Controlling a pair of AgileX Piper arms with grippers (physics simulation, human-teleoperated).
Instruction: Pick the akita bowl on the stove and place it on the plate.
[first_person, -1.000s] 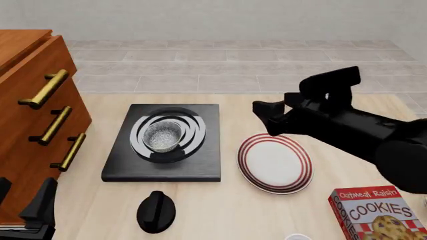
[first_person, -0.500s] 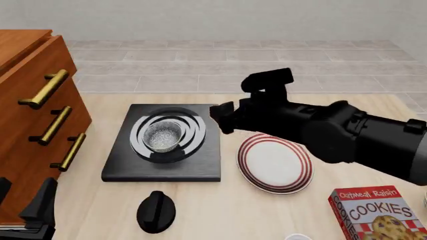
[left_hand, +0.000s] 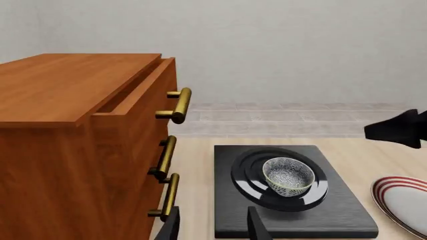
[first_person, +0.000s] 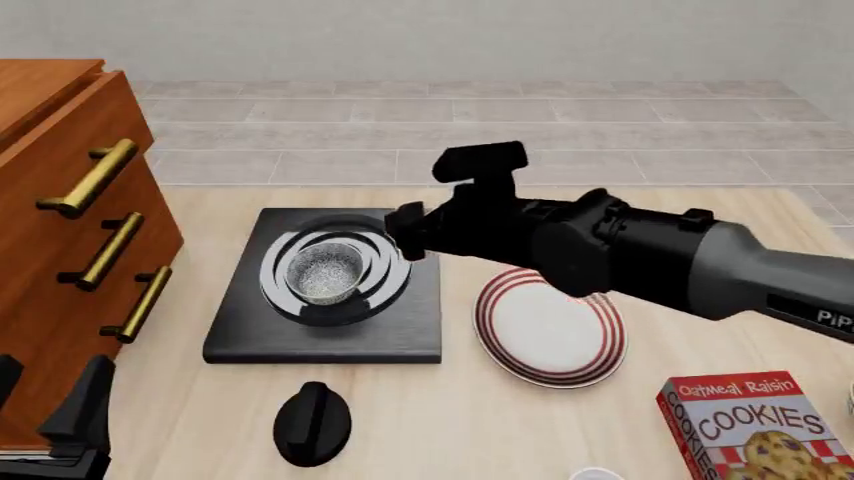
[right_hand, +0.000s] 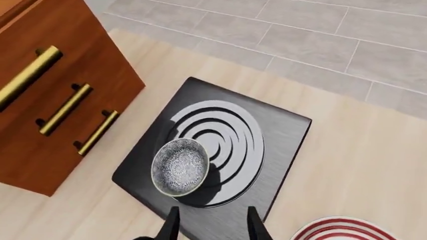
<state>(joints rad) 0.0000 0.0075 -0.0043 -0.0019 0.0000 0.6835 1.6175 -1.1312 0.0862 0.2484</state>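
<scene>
The akita bowl (first_person: 324, 272) sits upright on the rings of the stove (first_person: 387, 335), speckled inside and dark outside. To the stove's right lies the red-striped plate (first_person: 547, 330) with nothing on it. My right gripper (first_person: 404, 238) hovers above the stove's right edge, open and holding nothing. In its wrist view the akita bowl (right_hand: 180, 166) lies ahead of the gripper (right_hand: 212, 227), slightly off to one side, on the stove (right_hand: 280, 135). My left gripper (first_person: 70, 420) rests open at the front left. Its wrist view shows the akita bowl (left_hand: 288, 175), stove (left_hand: 333, 215) and plate (left_hand: 400, 197).
A wooden drawer cabinet (first_person: 67, 250) with brass handles stands left of the stove. A black knob-like object (first_person: 311, 422) lies in front of the stove. A red cookies box (first_person: 754, 425) sits at the front right. Tiled floor lies beyond the table's far edge.
My right arm has swung left from above the plate's far side to above the stove's right edge. The bowl, the plate and the left arm have not moved.
</scene>
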